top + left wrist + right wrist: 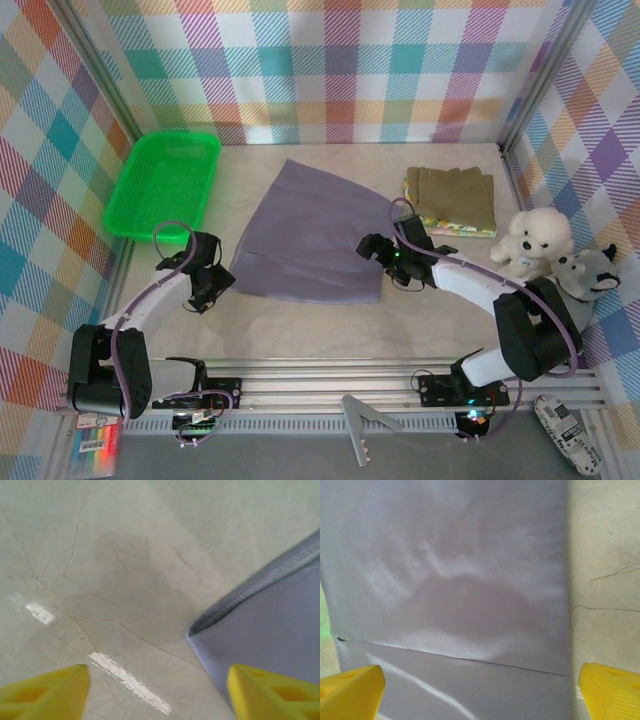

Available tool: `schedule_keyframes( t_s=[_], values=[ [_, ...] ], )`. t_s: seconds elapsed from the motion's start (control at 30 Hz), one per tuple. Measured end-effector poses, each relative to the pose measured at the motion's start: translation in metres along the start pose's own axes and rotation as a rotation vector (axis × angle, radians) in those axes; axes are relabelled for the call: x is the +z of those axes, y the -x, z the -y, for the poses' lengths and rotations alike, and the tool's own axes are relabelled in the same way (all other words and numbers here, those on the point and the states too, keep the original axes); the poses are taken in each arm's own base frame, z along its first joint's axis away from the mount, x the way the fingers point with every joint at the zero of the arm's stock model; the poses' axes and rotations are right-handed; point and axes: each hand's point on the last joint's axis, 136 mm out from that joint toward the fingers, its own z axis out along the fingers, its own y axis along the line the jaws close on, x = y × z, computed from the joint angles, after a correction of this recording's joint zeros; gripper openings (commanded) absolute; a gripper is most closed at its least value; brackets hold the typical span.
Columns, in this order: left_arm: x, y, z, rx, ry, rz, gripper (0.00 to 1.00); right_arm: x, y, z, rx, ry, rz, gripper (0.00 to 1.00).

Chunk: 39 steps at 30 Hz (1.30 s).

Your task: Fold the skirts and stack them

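The grey-lavender skirt (pixel 310 235) lies spread flat in the middle of the table. At back right the olive-brown skirt (pixel 455 192) sits folded on top of the floral skirt (pixel 440 225), whose edge peeks out beneath. My left gripper (pixel 212 287) hovers open at the skirt's near-left corner (pixel 200 632), yellow fingertips (pixel 45 690) straddling bare table. My right gripper (pixel 378 250) hangs open over the skirt's right side (pixel 455 580), nothing between its fingers (pixel 610 690).
A green plastic basket (pixel 168 183) stands at back left. A white plush dog (pixel 533 240) and a grey plush toy (pixel 585 272) sit at the right wall. Checked walls enclose the table (pixel 330 320) on three sides.
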Motion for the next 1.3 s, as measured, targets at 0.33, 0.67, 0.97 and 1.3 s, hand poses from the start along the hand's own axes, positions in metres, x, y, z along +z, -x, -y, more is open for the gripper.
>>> schedule_keyframes(
  t_s=[0.33, 0.67, 0.97, 1.3],
  values=[
    [0.016, -0.006, 0.011, -0.048, -0.068, -0.097, 0.47, 0.006, 0.001, 0.001, 0.003, -0.017, -0.009, 0.99],
    [0.021, -0.012, 0.028, -0.045, -0.141, -0.152, 0.39, 0.011, -0.002, 0.005, 0.007, -0.028, -0.025, 0.99],
    [0.028, -0.014, 0.026, -0.046, -0.124, -0.166, 0.33, 0.011, -0.001, 0.002, 0.005, -0.016, -0.022, 0.99],
    [0.021, 0.004, 0.046, 0.012, -0.162, -0.125, 0.13, 0.009, -0.001, 0.001, 0.003, -0.006, -0.015, 0.99]
  ],
)
